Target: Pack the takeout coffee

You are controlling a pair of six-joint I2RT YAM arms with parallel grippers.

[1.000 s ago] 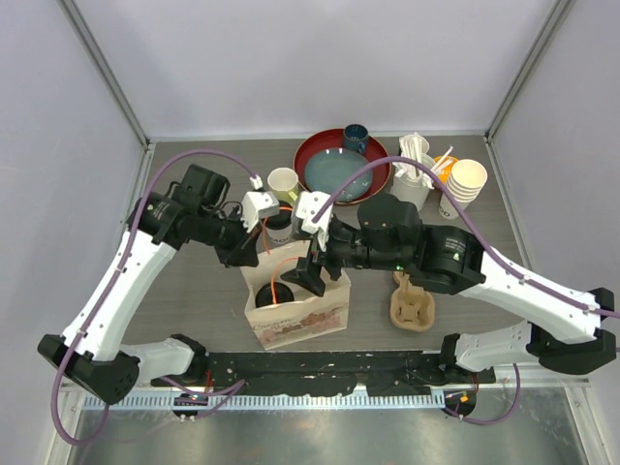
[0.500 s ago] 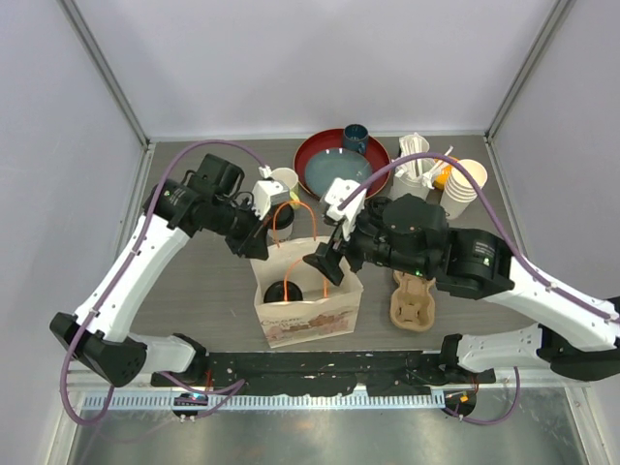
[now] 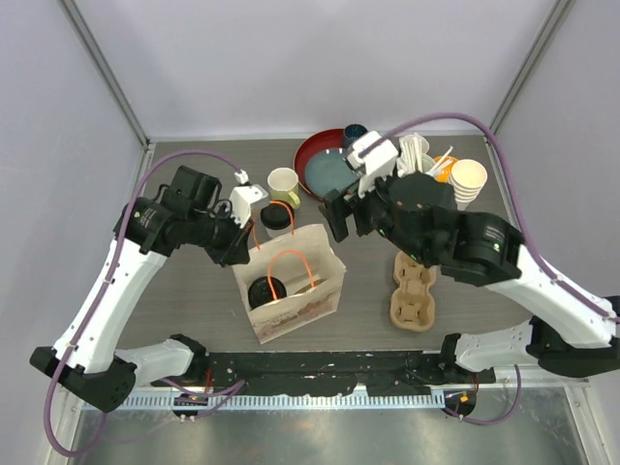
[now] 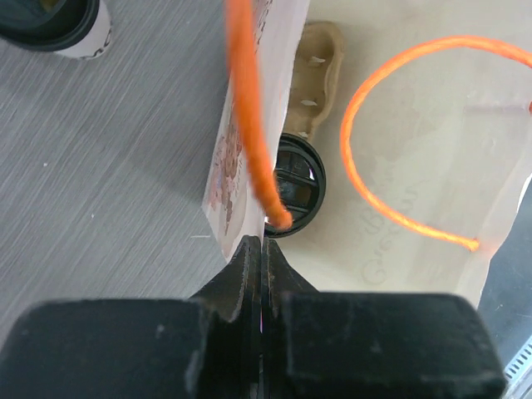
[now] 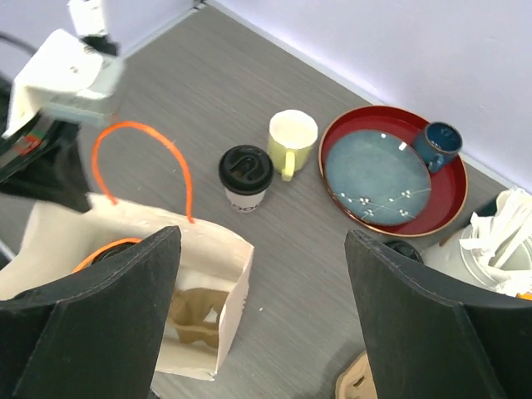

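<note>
Right end effector (image 5: 262, 237) spread wide | coffee cup (image 5: 245, 176) ahead, well apart

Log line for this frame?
left hand: shut on bag rim | right hand: open, empty | first cup: in bag | second cup: outside, beside mug

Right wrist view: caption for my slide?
Open right gripper near orange-handled white paper bag; black-lidded cream paper cup stands outside, beside pale yellow mug.
</note>
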